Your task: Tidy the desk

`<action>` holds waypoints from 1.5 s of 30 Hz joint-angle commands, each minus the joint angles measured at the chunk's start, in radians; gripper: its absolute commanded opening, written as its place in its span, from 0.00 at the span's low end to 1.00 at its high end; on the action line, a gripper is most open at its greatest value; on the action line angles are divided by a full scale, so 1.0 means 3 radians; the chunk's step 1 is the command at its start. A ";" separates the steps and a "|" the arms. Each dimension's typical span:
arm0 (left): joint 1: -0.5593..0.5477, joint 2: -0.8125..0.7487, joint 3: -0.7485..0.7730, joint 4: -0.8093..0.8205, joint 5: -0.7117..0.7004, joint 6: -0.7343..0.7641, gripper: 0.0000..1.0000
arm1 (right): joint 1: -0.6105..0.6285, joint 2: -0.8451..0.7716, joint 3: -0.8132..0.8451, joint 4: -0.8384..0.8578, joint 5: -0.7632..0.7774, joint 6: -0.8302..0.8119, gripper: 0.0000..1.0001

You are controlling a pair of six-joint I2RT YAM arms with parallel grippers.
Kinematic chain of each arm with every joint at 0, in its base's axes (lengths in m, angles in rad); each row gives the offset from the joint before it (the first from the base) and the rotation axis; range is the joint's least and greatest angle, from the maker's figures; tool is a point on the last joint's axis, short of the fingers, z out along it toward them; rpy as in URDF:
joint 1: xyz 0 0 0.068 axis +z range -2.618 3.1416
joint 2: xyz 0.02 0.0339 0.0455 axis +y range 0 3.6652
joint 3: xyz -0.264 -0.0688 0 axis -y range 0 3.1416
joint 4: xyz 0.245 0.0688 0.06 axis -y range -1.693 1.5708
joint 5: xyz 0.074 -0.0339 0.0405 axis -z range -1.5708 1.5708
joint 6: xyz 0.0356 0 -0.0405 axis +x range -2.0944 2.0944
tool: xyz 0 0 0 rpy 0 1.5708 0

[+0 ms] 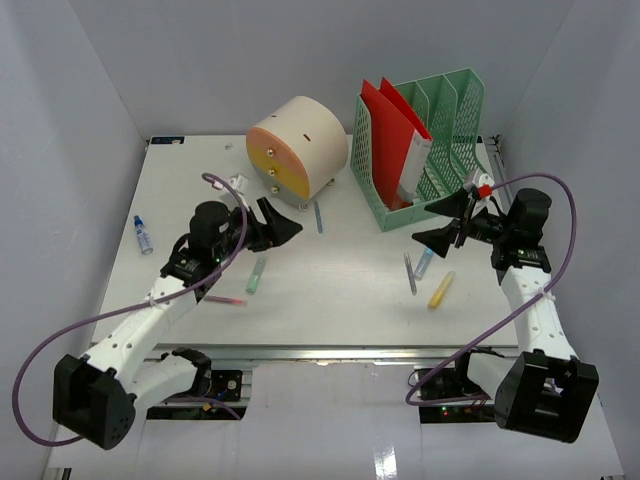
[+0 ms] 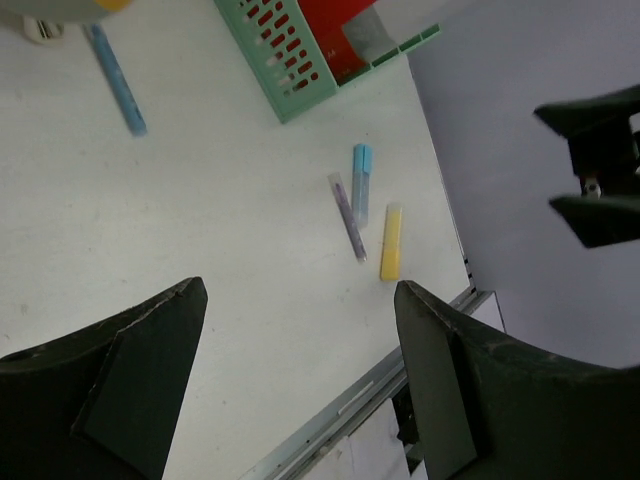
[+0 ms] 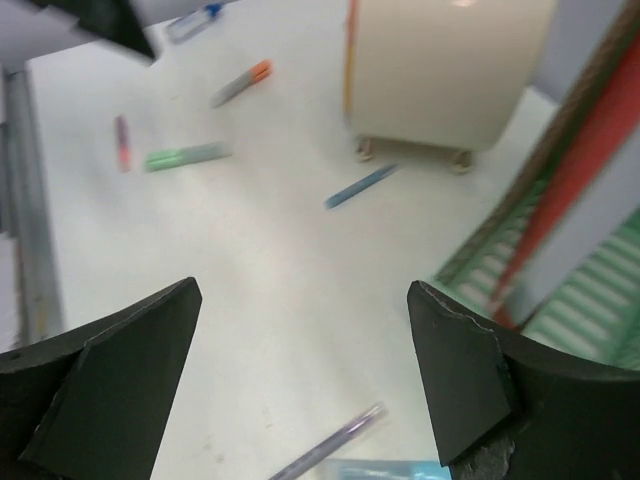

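The desk (image 1: 340, 310) is a white tabletop with an aluminium rail (image 1: 330, 352) along its front. My left gripper (image 1: 283, 224) hovers open and empty over the desk's left middle, in front of a round beige drawer unit (image 1: 297, 148). My right gripper (image 1: 424, 222) hangs open and empty beside a green file organizer (image 1: 425, 150). Just below it lie a purple pen (image 1: 410, 272), a light blue marker (image 1: 424, 263) and a yellow marker (image 1: 441, 289). In the right wrist view the purple pen (image 3: 330, 440) lies low between the open fingers (image 3: 470, 370), untouched.
Red folders (image 1: 395, 115) stand in the organizer. A blue pen (image 1: 319, 216) lies by the drawer unit, a green marker (image 1: 257, 273) and a pink pen (image 1: 225, 299) near the left arm, a small blue bottle (image 1: 143, 234) at far left. An orange-tipped marker (image 3: 240, 84) lies beyond.
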 commanded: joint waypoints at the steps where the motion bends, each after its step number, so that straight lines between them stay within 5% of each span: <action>1: 0.0594 0.0431 0.0367 0.0519 0.0714 0.0188 0.87 | 0.0001 -0.0162 -0.0308 -0.0899 -0.0646 -0.0471 0.90; 10: 0.0930 0.1092 0.0958 0.0898 0.1014 0.0727 0.84 | 0.0001 0.0081 -0.0226 -0.1773 -0.0578 -0.1331 0.91; 20: 0.1447 0.1942 0.1462 0.1329 0.1816 0.0051 0.70 | 0.0001 -0.0115 -0.0305 -0.1742 -0.0402 -0.1384 0.90; 22: 0.1468 0.2064 0.1592 0.1329 0.1901 0.0019 0.74 | 0.0005 -0.0075 -0.0290 -0.1757 -0.0397 -0.1379 0.90; 25: 0.1474 0.2284 0.1739 0.1305 0.1963 -0.0003 0.98 | 0.0001 -0.0064 -0.0282 -0.1758 -0.0357 -0.1375 0.90; 32: 0.1474 0.2553 0.1962 0.1289 0.1975 -0.0037 0.98 | 0.0001 -0.0060 -0.0279 -0.1742 -0.0303 -0.1378 0.90; 45: 0.1474 0.3081 0.2370 0.1293 0.2062 -0.0288 0.78 | 0.0001 -0.0033 -0.0264 -0.1742 -0.0228 -0.1384 0.90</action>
